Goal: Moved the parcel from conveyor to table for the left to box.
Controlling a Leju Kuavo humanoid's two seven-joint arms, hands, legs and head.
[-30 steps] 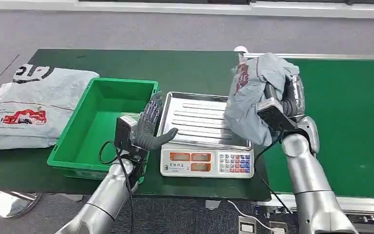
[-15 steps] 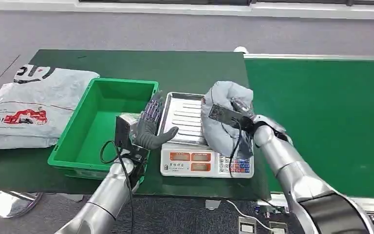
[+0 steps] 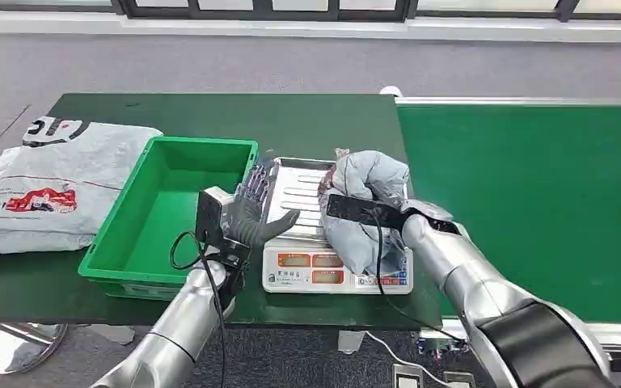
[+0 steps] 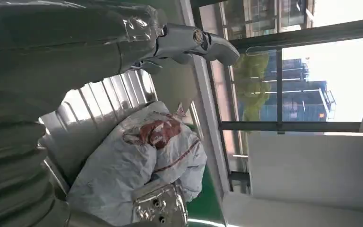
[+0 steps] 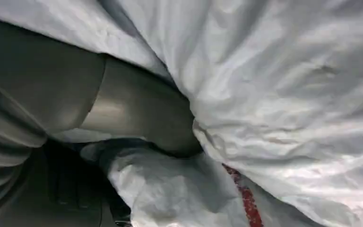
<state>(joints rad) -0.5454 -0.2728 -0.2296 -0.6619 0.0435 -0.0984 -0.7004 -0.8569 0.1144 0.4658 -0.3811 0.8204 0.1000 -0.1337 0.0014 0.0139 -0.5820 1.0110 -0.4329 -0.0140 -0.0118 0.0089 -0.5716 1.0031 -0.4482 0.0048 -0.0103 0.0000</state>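
Presently parcel [image 3: 356, 212], grey and crumpled, lies on scale [image 3: 335, 271] tray on the counter [image 3: 210, 113], gripped by right hand [image 3: 372, 212]; left hand [image 3: 252, 217], fingers spread and holding nothing, hovers between scale and green bin [image 3: 141, 242], conveyor [image 3: 534, 202] alongside.

Silver arms [image 3: 461, 275], dark fingers [image 3: 252, 187], black wrist cables [image 3: 210, 279].

Right hand [image 5: 123, 123] grips crumpled grey parcel [image 5: 288, 94] w/ red print.
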